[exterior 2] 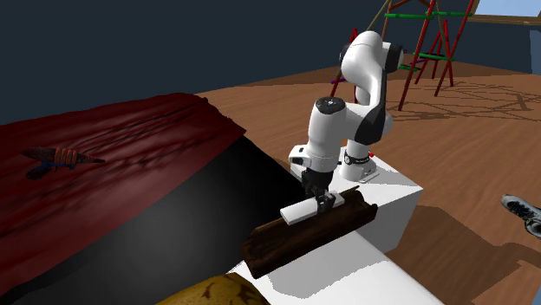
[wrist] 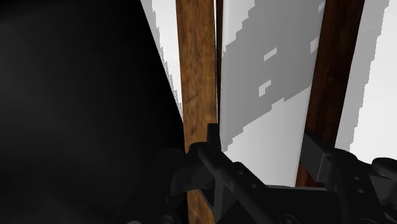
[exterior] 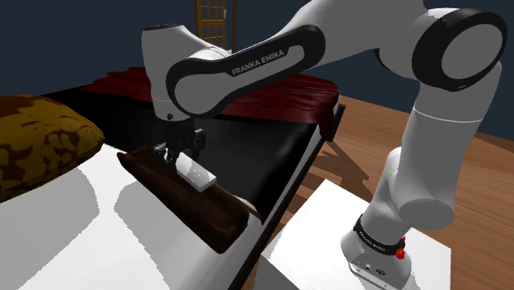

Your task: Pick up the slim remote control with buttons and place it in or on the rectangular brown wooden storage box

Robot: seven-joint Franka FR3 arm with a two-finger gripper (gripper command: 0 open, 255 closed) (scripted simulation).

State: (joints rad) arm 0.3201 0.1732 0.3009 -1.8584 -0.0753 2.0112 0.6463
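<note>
While the all-black 2-finger end effector clasps the slim, flat white remote control across its narrow width near 1 end, just over the long dark-brown wooden box, the remote looks light, rigid and probably slippery.

Remote buttons indiscernible, pillow cut by edge

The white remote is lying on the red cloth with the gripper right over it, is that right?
No. The white remote is held in the gripper just over the brown wooden box, not lying on the red cloth. The second exterior view shows this.
</note>
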